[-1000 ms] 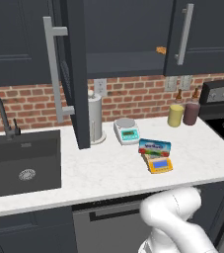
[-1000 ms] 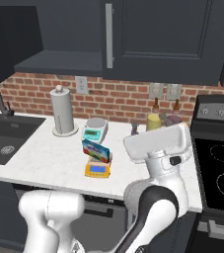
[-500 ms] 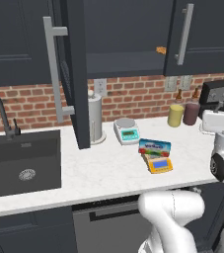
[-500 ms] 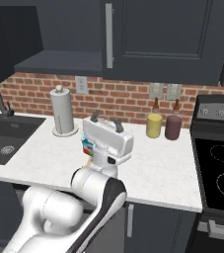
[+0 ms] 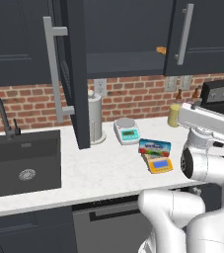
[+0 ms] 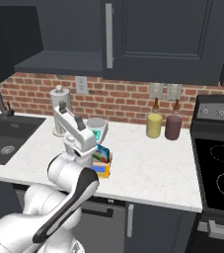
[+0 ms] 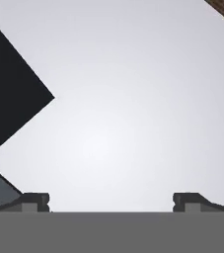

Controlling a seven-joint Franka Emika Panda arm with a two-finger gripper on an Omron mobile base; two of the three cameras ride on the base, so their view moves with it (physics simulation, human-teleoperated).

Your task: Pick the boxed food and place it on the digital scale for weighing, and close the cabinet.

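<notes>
Gripper (image 7: 111,200) sitting wide open w/ nothing in it; blue box (image 5: 154,146) resting on orange scale (image 5: 159,164); cabinet door (image 5: 74,69) hanging open.

The open cabinet door (image 5: 70,74) juts out over the counter (image 5: 108,170), beside the paper towel roll (image 5: 95,118). Bare counter lies between the sink (image 5: 19,163) and the boxed food (image 5: 154,147).
</notes>
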